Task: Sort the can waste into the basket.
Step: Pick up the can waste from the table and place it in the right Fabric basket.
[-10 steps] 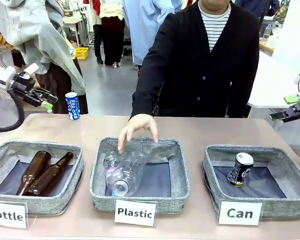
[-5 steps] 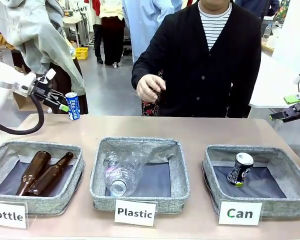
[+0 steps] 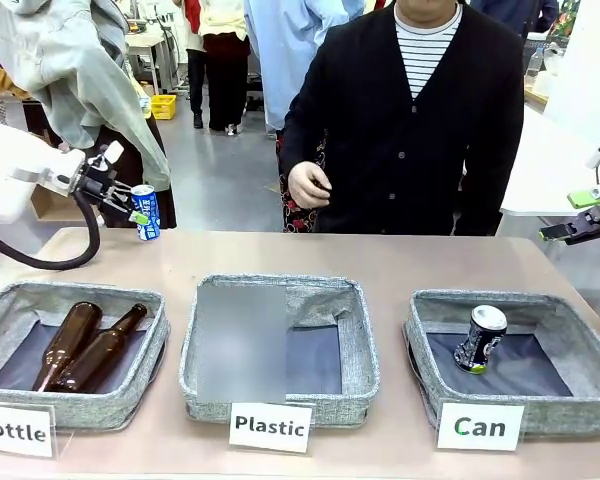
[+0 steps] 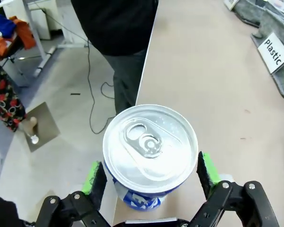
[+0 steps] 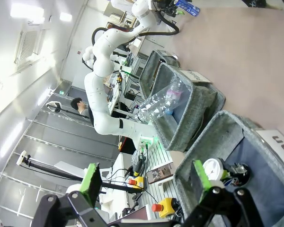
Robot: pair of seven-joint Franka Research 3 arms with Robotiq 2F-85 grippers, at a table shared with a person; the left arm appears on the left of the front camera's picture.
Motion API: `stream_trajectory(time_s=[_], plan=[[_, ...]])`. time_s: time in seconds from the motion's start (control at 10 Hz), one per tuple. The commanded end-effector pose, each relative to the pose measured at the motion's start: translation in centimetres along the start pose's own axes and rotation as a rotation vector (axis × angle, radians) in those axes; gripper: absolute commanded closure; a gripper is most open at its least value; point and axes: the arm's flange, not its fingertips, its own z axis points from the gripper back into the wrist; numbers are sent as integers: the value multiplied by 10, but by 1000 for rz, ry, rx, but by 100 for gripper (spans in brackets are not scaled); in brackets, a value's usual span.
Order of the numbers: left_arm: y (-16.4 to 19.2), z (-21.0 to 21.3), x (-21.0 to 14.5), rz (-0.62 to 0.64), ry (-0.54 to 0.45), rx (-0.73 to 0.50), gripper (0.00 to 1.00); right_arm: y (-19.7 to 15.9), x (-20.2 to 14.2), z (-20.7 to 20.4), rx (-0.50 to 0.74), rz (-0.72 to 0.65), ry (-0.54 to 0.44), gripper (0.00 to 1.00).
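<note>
Front view: left gripper (image 3: 135, 212) at far left table edge, fingers either side of blue/white can (image 3: 146, 212), upright on table (image 3: 400, 262). Contact w/ can unclear from here. Left wrist view closer: silver can top (image 4: 150, 150) w/ pull tab between green pads (image 4: 206, 166), pads flanking can, small gaps each side – jaws part-spread around can, grip not confirmed.

Right gripper (image 3: 576, 215) hangs at far right, above table edge, jaws spread, nothing held. Right wrist view looks down on black can (image 5: 227, 171) lying in "Can" basket (image 5: 213, 137); front view puts that can (image 3: 480, 339) tilted on dark lining, basket (image 3: 420, 345) at right. Person's hand (image 3: 308, 185) curled, off table.
</note>
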Motion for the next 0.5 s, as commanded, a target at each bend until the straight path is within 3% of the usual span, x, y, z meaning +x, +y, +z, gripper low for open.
stream_trajectory(time_s=[0.0,0.2,0.3,0.4], plan=[[14,2,5,4,6,-1,29,2,1,2,-1,13,11,0],[13,2,6,-11,-2,-4,89,2,1,2,-1,13,11,0],[13,2,7,-14,-3,-7,100,2,1,2,-1,13,11,0],[13,1,7,-17,-5,-19,100,2,1,2,-1,13,11,0]])
